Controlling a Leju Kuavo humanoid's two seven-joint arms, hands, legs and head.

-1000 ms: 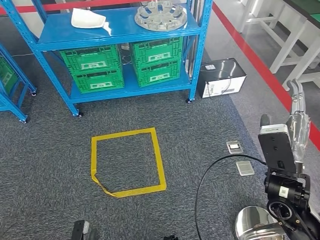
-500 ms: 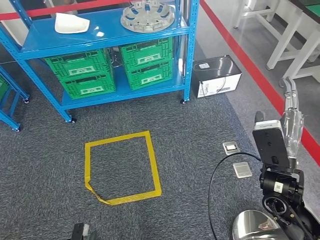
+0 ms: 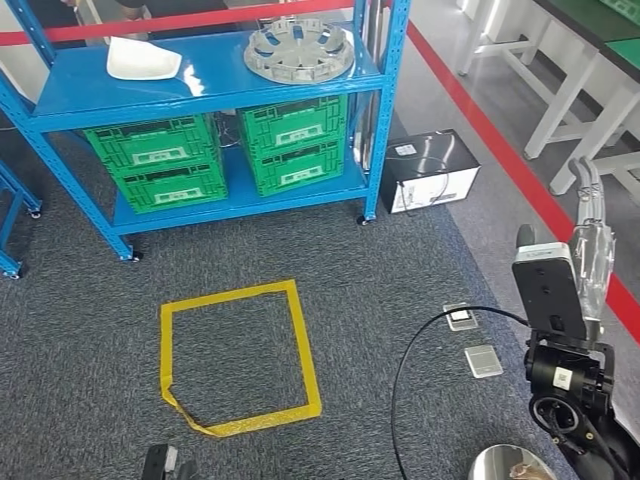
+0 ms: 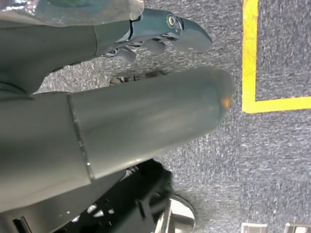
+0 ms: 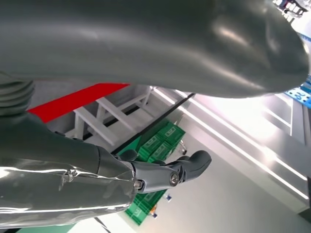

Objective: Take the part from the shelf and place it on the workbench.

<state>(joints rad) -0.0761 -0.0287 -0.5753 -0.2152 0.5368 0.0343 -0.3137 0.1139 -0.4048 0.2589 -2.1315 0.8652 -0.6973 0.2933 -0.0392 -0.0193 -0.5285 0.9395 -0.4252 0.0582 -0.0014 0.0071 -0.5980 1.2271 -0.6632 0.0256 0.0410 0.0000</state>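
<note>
The round silver part [image 3: 300, 50] lies flat on the blue shelf [image 3: 226, 80] top, far from both hands. Green crates [image 3: 226, 150] sit below — what they hold is unclear. The right hand [image 3: 591, 240] points up, fingers straight, holding nothing. The left hand [image 4: 110, 121] hangs over grey carpet [image 3: 362, 270] — fingers apart, probably empty.

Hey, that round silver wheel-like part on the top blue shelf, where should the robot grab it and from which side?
Probably the near rim of the round silver part, approached from the shelf's open front. It lies flat near the front edge of the top shelf, so the rim is its nearest edge, while a blue upright stands beside it.
</note>
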